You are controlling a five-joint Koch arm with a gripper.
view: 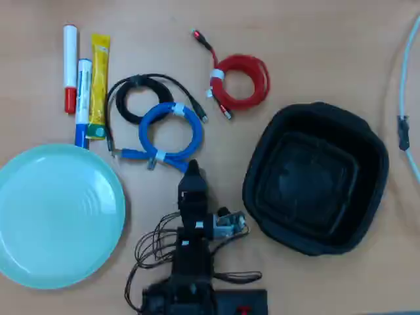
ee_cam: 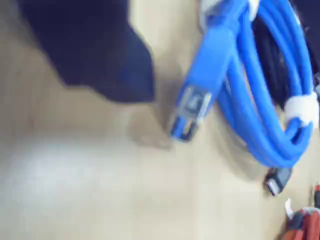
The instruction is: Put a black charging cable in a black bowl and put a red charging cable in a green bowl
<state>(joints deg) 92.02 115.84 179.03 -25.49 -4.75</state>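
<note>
In the overhead view the black charging cable (view: 119, 90) lies coiled on the table, overlapped by a blue coiled cable (view: 170, 134). The red charging cable (view: 239, 82) lies coiled to their right, farther back. The green bowl (view: 59, 216) sits at the left and the black bowl (view: 315, 180) at the right; both hold nothing. My gripper (view: 192, 172) points at the blue coil's near edge, holding nothing that shows. The blurred wrist view has one dark jaw at the upper left, the blue cable (ee_cam: 260, 95) to the right, black strands (ee_cam: 270, 60) behind it, and the red cable (ee_cam: 306, 225) at the bottom right corner.
Two markers (view: 70, 65) (view: 82, 98) and a yellow tube (view: 98, 82) lie at the back left. A pale cable (view: 403, 85) runs along the right edge. The arm's base and loose wires (view: 190, 275) occupy the front centre between the two bowls.
</note>
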